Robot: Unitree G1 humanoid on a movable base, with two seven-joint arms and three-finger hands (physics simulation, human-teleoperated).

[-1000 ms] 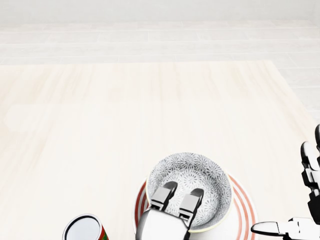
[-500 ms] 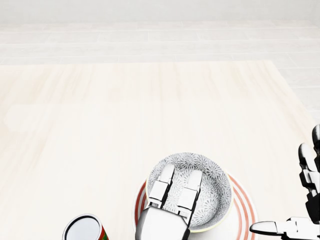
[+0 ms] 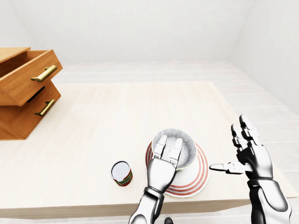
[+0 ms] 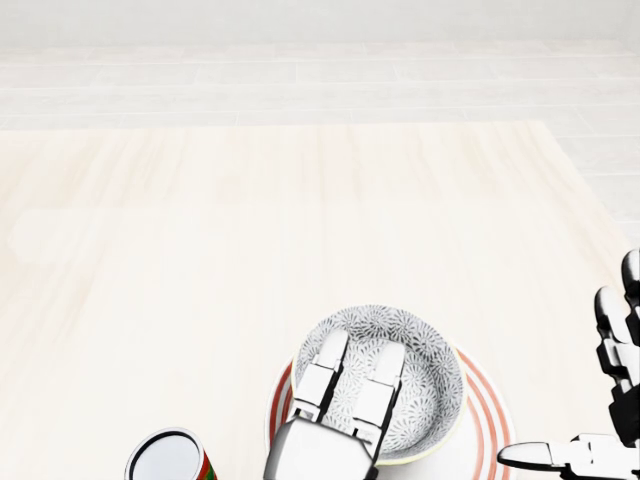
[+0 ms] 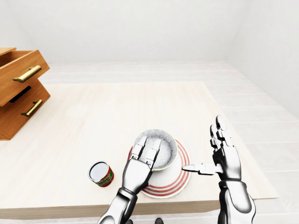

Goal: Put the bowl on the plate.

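A grey patterned bowl (image 3: pixel 188 141) sits on the white plate with red rings (image 3: pixel 200 175), near the bottom of the wooden table. My left hand (image 3: pixel 168 143) reaches in from below and lies over the bowl's near rim. Its fingers (image 4: pixel 328 358) are stretched flat above the bowl's inside and grip nothing. My right hand (image 3: pixel 232 145) hovers open to the right of the plate, palm turned toward it, thumb pointing left, and touches nothing. The near part of the bowl and plate is hidden under my left hand.
A small can with a red and green label (image 3: pixel 121 173) stands left of the plate. A wooden drawer cabinet (image 3: pixel 21 95) with an open top drawer sits at the table's left edge. The table's near edge (image 3: pixel 70 207) runs just below the plate.
My left hand's fingers, curled over the bowl's rim a second ago, have straightened and let go. The hand has stayed in place. The bowl stays on the plate.
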